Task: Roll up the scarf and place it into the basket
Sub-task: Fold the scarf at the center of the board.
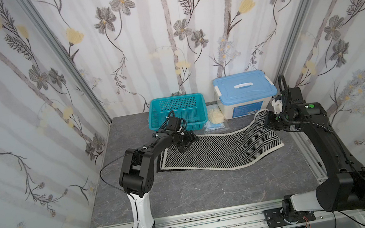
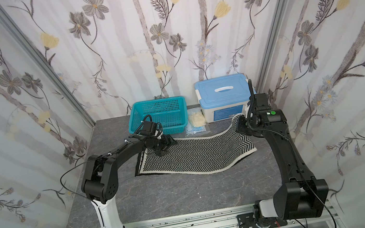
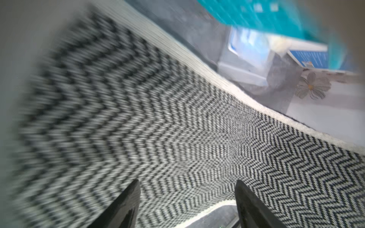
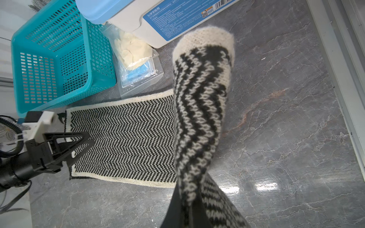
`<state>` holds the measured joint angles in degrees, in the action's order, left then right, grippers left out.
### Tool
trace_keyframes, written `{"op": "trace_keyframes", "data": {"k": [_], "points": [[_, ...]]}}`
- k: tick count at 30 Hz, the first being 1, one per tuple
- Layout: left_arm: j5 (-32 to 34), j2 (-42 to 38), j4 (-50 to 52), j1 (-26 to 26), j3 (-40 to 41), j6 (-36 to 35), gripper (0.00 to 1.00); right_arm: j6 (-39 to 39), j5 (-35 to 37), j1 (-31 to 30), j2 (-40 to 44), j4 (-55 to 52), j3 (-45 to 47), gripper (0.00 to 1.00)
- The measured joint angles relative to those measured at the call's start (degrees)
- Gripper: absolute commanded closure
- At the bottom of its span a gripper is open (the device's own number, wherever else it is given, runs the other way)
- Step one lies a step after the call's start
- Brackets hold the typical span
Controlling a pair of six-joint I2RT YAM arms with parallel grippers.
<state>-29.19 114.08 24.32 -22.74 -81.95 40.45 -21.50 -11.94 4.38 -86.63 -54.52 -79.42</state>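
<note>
Two arms, one scarf, not yet rolled.

Both top views: the scarf [image 1: 220,149] lay on the grey table [image 1: 190,194], herringbone face up. Its long axis ran crosswise, from the left arm's side to the right arm's. Its far corner on the right side rose off the table, pinched in the right gripper [image 1: 269,120], jaws pressed together on the knit. The left gripper [image 1: 185,144] hovered, spread, over the opposite short end near the far edge; contact with the cloth could not be told. The basket [image 1: 175,98] stood just behind that left end, nearer the left arm.

Left wrist view (blurred): the left gripper [image 3: 187,183] showed its fingers apart with nothing between them. The scarf [image 3: 177,128] ran lengthwise across the view, its cream border close under the tips. The basket [image 3: 256,15] was a teal smear past the far edge.

Right wrist view: the right gripper [image 4: 189,199] clamped the scarf [image 4: 201,98] by its corner, the cloth standing as a narrow fold before the lens. The rest lay flat toward the left gripper [image 4: 79,142], which hung open over the short end. The basket [image 4: 17,59] sat beyond it.

Judgement: a roll would have to travel along the long axis. Started from the held right end, it would finish beside the basket.
</note>
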Motion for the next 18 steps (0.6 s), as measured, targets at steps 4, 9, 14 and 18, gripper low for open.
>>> {"op": "trace_keyframes", "data": {"k": [4, 9, 14, 18], "points": [[2.23, -2.25, 6.69, 3.39, 2.47, -6.32, 0.23, 0.17, 1.03, -0.04, -0.35, -0.20, -1.09, 1.00], [3.08, -3.89, 9.38, 5.29, 7.26, -10.08, 0.23, 0.26, 2.38, 0.09, -0.35, -1.05, -2.84, 1.00], [0.46, -5.22, 5.31, 5.25, 13.57, -10.64, 0.23, 0.61, 2.95, 0.28, -0.24, -2.45, -5.57, 1.00], [-1.90, -5.92, -0.07, 3.23, 16.81, -9.90, 0.23, 1.49, 3.13, 0.98, -0.20, -3.04, -8.31, 1.00]]}}
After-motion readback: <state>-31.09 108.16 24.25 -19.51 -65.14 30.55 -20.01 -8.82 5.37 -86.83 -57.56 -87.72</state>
